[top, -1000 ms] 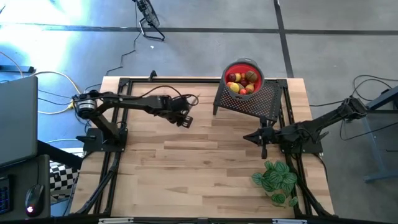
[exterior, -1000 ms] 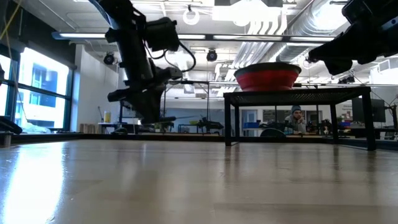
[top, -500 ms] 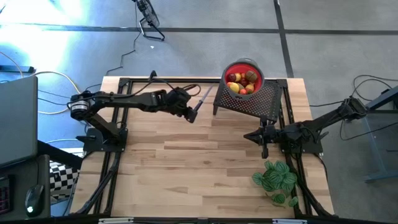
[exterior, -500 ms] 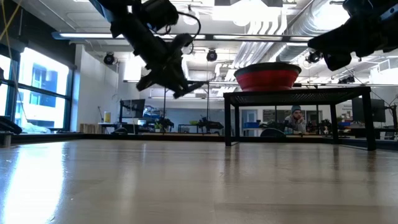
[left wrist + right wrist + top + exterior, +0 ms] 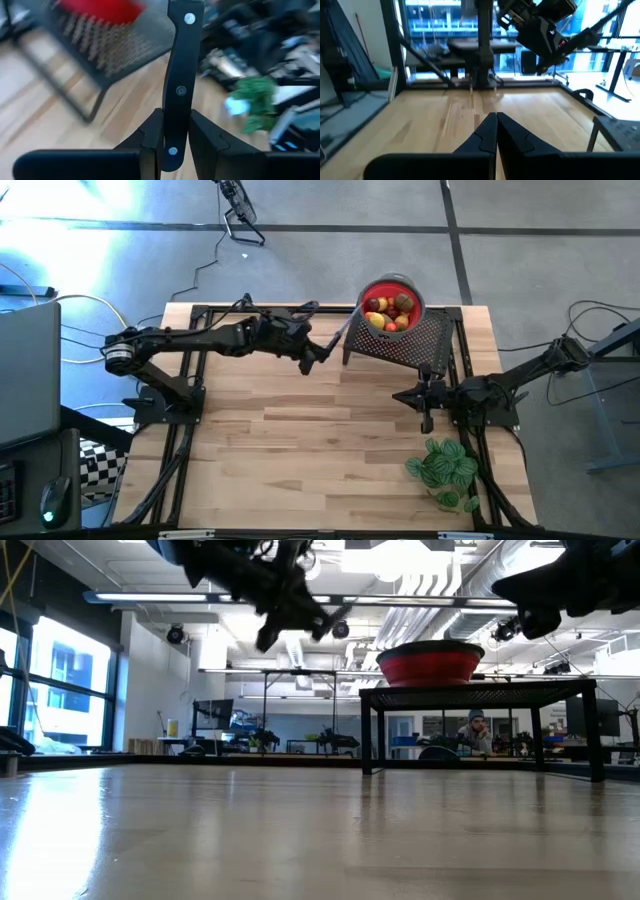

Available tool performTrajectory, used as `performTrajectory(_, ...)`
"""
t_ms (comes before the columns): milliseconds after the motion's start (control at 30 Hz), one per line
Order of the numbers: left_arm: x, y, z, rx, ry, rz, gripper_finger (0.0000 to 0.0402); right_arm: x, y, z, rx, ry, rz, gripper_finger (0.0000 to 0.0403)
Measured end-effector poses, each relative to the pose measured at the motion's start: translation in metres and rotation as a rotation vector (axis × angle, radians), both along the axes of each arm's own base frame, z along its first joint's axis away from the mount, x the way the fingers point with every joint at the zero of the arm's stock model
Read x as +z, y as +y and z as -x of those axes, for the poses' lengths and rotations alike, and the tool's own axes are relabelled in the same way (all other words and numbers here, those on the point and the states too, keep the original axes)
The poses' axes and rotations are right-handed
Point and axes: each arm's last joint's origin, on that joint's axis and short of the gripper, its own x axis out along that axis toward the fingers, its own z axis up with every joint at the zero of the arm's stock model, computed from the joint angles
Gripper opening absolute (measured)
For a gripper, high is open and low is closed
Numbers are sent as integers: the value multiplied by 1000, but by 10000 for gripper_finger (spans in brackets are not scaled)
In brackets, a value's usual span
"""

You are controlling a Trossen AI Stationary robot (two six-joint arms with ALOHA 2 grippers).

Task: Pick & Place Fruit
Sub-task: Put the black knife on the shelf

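The fruit (image 5: pixel 388 311), small yellow, red and brown pieces, lies in a red bowl (image 5: pixel 409 286) on a black mesh stand (image 5: pixel 412 344) at the table's far right. My left gripper (image 5: pixel 316 356) hangs above the table just left of the stand, shut on a thin dark knife (image 5: pixel 338 332) that points up toward the bowl. In the low view the left gripper (image 5: pixel 296 610) is high above the tabletop. My right gripper (image 5: pixel 403 398) waits shut near the stand's near side, holding nothing. My left gripper pinches the knife's black riveted handle near its butt end (image 5: pixel 173 131) between its two fingers (image 5: pixel 151 137). The handle runs on forward along the fingers. The knife is lifted clear of the table, slanting toward the stand and bowl.
A green leafy plant (image 5: pixel 443 468) sits at the table's near right corner. The stand's legs (image 5: pixel 369 730) rise from the tabletop. Bare wood (image 5: pixel 300 450) stretches across the middle and near left of the table.
My left gripper has moved up and toward the far right, nearer the stand and bowl, and has tipped from pointing down to pointing outward. The knife has stayed in its hold and has swung up with it toward the bowl.
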Motion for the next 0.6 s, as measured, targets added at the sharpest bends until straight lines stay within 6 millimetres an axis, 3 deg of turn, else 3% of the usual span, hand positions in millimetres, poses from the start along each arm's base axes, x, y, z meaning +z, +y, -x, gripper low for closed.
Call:
performTrajectory(333,38,-19,-11,-163,-128,-233,63,25,-2,2,-63,-240,9,12)
performTrajectory(433,46,-29,-14,-182,-178,-286,63,26,-4,2,-85,-250,32,40)
performTrajectory(600,54,-39,-17,-175,-262,-332,63,27,-8,-2,-118,-277,-1,126)
